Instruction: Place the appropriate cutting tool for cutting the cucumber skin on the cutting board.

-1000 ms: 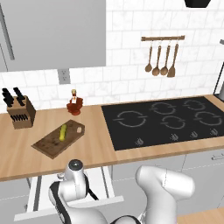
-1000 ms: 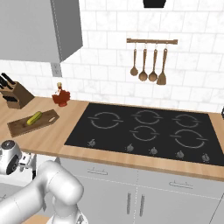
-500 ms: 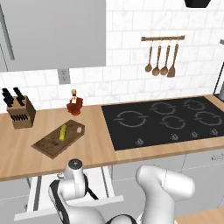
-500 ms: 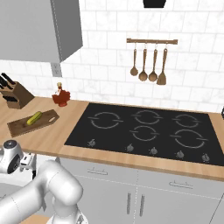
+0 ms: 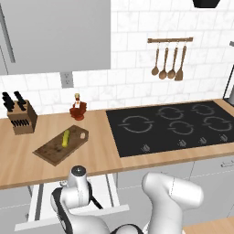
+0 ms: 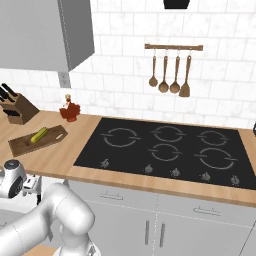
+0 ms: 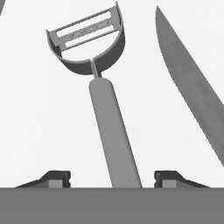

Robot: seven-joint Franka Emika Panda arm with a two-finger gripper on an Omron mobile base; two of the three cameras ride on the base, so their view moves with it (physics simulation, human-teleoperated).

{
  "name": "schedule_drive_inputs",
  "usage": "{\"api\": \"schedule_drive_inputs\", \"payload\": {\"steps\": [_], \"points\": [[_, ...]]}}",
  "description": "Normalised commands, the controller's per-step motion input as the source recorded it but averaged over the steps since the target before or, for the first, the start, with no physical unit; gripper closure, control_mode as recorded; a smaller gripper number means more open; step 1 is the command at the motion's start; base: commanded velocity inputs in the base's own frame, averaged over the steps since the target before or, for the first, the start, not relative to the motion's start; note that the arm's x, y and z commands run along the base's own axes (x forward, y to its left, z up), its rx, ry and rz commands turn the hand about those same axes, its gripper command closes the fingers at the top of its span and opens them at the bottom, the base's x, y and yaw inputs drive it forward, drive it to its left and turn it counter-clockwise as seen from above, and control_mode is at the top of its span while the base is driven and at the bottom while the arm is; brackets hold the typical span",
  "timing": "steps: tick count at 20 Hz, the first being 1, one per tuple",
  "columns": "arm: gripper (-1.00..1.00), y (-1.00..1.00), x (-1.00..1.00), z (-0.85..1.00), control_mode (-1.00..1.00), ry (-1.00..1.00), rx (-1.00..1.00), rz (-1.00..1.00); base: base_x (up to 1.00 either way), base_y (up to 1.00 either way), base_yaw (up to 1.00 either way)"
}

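The cutting tool, a grey metal peeler (image 7: pixel 107 122) with a looped head, lies flat on the white floor of an open drawer (image 5: pixel 112 192) below the counter. In the hand view my gripper (image 7: pixel 113 178) straddles the lower end of its handle, jaws open, with a gap on each side between the fingertips (image 7: pixel 57 177) and the handle. On the counter above lies the dark brown cutting board (image 5: pixel 50 151) with the small yellow-green cucumber (image 5: pixel 66 138) on it. The right base view has the cutting board (image 6: pixel 22 146) and cucumber (image 6: pixel 39 135) at far left.
A long knife blade (image 7: pixel 192 87) lies just right of the peeler in the drawer. A wooden knife block (image 5: pixel 21 116) and a small red bottle (image 5: pixel 77 109) stand behind the board. The black cooktop (image 5: pixel 173 125) lies to the right, with wooden utensils (image 5: pixel 169 59) hanging above.
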Motion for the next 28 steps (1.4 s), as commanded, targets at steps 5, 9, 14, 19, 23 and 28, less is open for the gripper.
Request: {"api": "schedule_drive_inputs", "payload": {"steps": [5,9,14,19,23,28], "points": [[1.0,0.0,0.0,0.0,-1.0,0.0,0.0,0.0,0.0,0.0,0.0],[1.0,0.0,0.0,0.0,-1.0,0.01,0.0,0.0,0.0,0.0,0.0],[1.0,0.09,-0.16,0.0,-1.0,0.0,0.0,0.0,0.0,0.0,0.0],[1.0,0.28,-0.66,0.0,-1.0,0.0,0.0,0.0,0.0,0.0,0.0],[1.0,0.12,-0.22,0.0,-1.0,0.0,0.0,0.0,0.0,0.0,0.0],[1.0,0.01,-0.19,0.03,-1.0,0.0,0.0,0.0,0.0,0.0,0.0]]}}
